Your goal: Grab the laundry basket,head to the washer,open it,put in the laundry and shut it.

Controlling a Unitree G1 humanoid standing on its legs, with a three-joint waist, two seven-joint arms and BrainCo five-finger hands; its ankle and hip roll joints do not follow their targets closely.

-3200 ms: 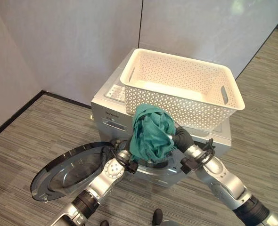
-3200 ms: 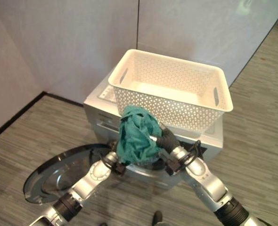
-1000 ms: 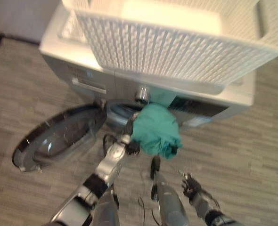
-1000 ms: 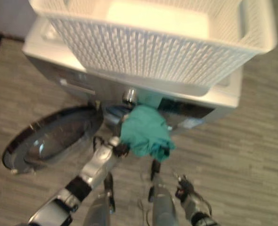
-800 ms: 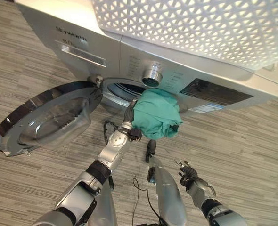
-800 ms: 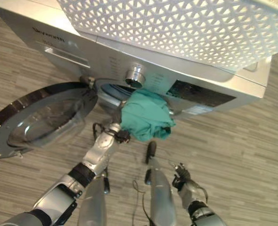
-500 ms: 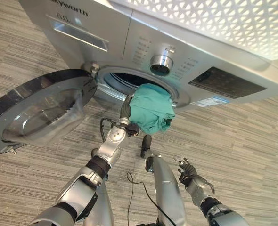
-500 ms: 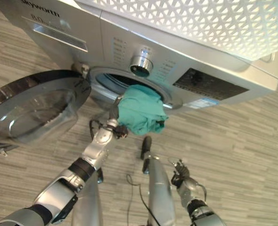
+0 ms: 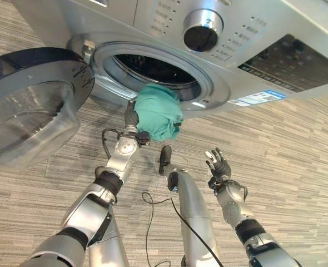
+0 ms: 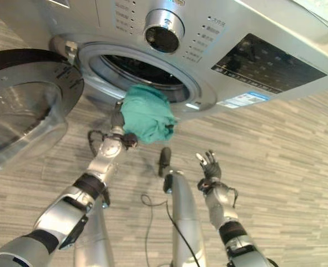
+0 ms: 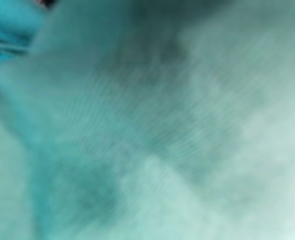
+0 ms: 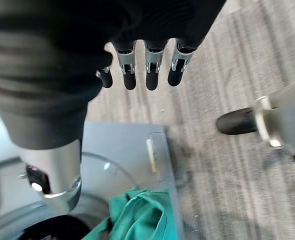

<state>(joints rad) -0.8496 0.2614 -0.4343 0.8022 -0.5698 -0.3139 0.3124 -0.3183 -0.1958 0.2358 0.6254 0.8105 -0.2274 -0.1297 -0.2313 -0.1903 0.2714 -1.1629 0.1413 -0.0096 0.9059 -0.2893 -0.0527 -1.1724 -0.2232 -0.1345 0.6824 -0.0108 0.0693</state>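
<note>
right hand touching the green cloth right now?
Apart. In the left eye view the right hand hangs open over bare floor, a clear gap from the green cloth bunched at the washer opening.

The left hand (image 9: pixel 132 119) is raised to the lower rim of the washer (image 9: pixel 153 22) opening, with the bundled cloth (image 9: pixel 155 110) just to its right, touching it and lying against that rim. The drum opening (image 9: pixel 153 67) is directly beyond the hand. The open door (image 9: pixel 30 100) hangs to the hand's left. The dial (image 9: pixel 203 29) sits above and right of it. The right hand (image 9: pixel 218 166) hovers over the floor (image 9: pixel 297 167), well right of the cloth and nearer the robot.
</note>
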